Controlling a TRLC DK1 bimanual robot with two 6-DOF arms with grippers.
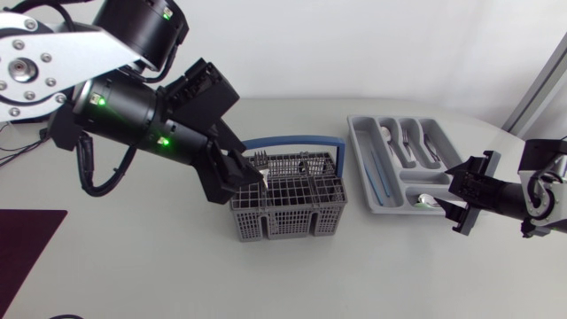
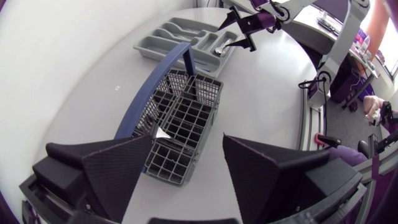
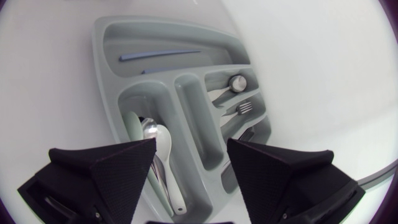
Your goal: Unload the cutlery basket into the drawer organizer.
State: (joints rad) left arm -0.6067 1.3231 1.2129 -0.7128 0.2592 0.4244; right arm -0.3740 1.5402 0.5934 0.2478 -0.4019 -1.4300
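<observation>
Dark mat (image 1: 27,244) lies at the table's near left corner, away from the work; left arm (image 1: 133,111) comes in from the upper left and slants down to the basket; left gripper (image 1: 247,175) sits over the basket's left end with its wedge fingers spread wide and nothing between them, so it's released; in the left wrist view the left gripper (image 2: 186,146) looks down at a slant on the grid cells, likely lined up for a pick; cutlery basket (image 1: 292,208) is grey wire, mid-table, upright, with the blue handle (image 1: 292,142) arching over its far side; a few metal pieces (image 1: 262,160) stand in the left cells near the fingers, and a pale tip (image 2: 163,132) pokes out just ahead of one finger - can't tell fork or knife; so the basket is not yet empty; drawer organizer (image 1: 359,133) lies to the right of the basket, near but apart, partly filled; blue sticks (image 1: 379,177) in the long side slot, a fork (image 3: 244,107) and a round-ended piece (image 3: 236,82) in the far narrow slots; a white spoon (image 3: 163,146) and a metal spoon (image 3: 149,129) lie together in the slot under the right gripper - sorted by type, it seems; right gripper (image 1: 454,206) hovers at the organizer's near right corner, fingers apart, holding nothing; judged: a spoon drop-off is done on the right, and the next grab is on the left.
</observation>
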